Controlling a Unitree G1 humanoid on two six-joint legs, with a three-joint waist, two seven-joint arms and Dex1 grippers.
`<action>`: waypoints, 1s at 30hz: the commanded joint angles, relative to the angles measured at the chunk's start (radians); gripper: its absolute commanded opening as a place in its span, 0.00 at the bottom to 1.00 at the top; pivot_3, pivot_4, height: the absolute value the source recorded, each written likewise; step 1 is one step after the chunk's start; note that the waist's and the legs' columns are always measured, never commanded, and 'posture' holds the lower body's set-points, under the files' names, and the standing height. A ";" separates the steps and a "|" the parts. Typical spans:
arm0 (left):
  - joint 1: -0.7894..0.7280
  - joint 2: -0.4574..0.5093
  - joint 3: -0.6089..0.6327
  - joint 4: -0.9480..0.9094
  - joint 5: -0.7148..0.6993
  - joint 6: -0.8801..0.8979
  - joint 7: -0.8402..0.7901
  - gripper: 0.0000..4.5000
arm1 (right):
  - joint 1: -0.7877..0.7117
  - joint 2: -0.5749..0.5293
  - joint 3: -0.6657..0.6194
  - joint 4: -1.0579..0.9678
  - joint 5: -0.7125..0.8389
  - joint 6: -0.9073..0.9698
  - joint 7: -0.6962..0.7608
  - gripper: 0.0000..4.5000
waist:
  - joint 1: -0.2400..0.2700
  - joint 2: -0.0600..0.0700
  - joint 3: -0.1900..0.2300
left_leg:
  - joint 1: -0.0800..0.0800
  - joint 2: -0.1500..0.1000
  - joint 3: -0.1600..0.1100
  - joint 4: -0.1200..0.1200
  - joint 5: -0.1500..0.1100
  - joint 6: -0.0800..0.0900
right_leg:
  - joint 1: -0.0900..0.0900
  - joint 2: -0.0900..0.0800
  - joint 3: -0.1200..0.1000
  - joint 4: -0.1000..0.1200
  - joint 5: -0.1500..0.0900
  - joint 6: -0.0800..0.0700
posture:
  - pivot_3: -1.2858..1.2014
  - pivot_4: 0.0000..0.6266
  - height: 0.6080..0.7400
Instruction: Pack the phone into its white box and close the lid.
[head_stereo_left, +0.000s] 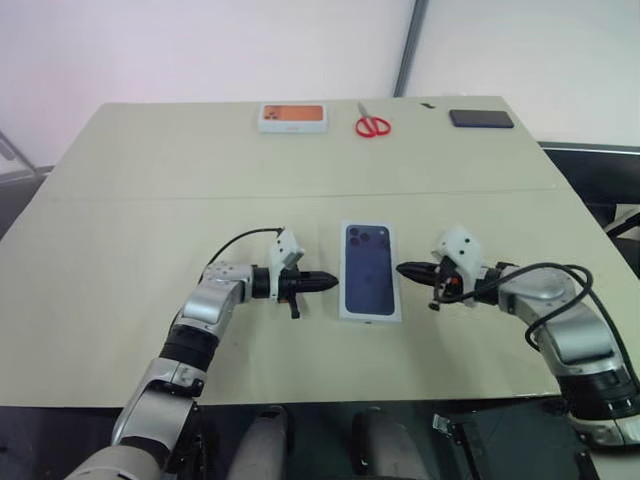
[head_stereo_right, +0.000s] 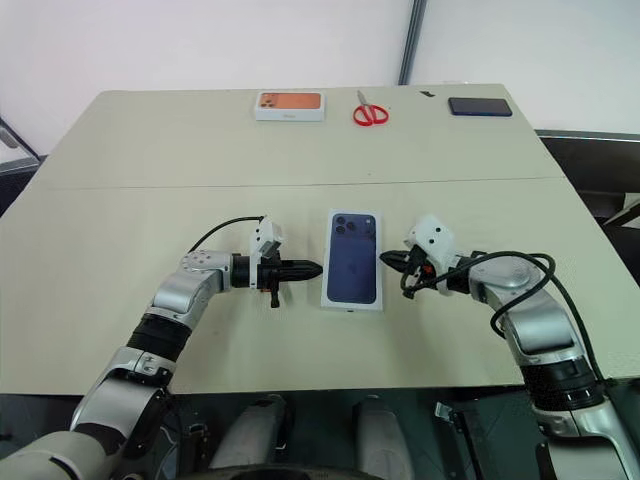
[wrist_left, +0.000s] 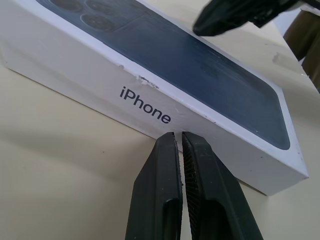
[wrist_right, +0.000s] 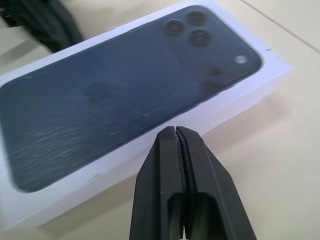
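Lid (head_stereo_left: 370, 270) sat closed on table (head_stereo_left: 150, 220), long axis running away from robot, printed camera cluster at far end. Left gripper (head_stereo_left: 335, 282) and right gripper (head_stereo_left: 400, 268) flanked it, fingers pressed together, seemingly not touching.

Along the far edge of the beige table (head_stereo_left: 150, 200) lie three things, well apart: a white box with an orange picture (head_stereo_left: 293, 118), red-handled scissors (head_stereo_left: 372, 123) beside it, and a black rectangular slab (head_stereo_left: 481, 118) near the far right corner.
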 joint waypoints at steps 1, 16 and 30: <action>-0.015 -0.014 -0.015 -0.030 -0.005 -0.008 0.008 0.06 | -0.005 -0.010 -0.011 -0.030 0.012 0.010 -0.002 0.01 | 0.001 0.000 0.000 | 0.000 0.000 0.000 0.000 0.000 0.000 | 0.000 0.000 0.000 0.000 0.000 0.000 | 0.52 0.24 1.00; -0.020 -0.020 -0.002 -0.033 -0.015 -0.020 0.038 0.06 | -0.047 -0.016 -0.047 0.044 0.029 0.016 -0.037 0.01 | 0.004 0.000 0.000 | 0.000 0.000 0.000 0.001 0.000 0.000 | 0.000 -0.001 0.000 0.000 0.000 0.000 | 0.52 0.24 1.00; -0.026 -0.025 0.006 -0.028 -0.018 -0.033 0.055 0.06 | 0.015 -0.017 0.007 -0.001 0.009 -0.005 -0.008 0.01 | 0.001 0.000 0.000 | -0.001 0.000 0.000 0.001 0.000 0.000 | 0.000 0.000 0.000 0.000 0.000 0.000 | 0.52 0.24 1.00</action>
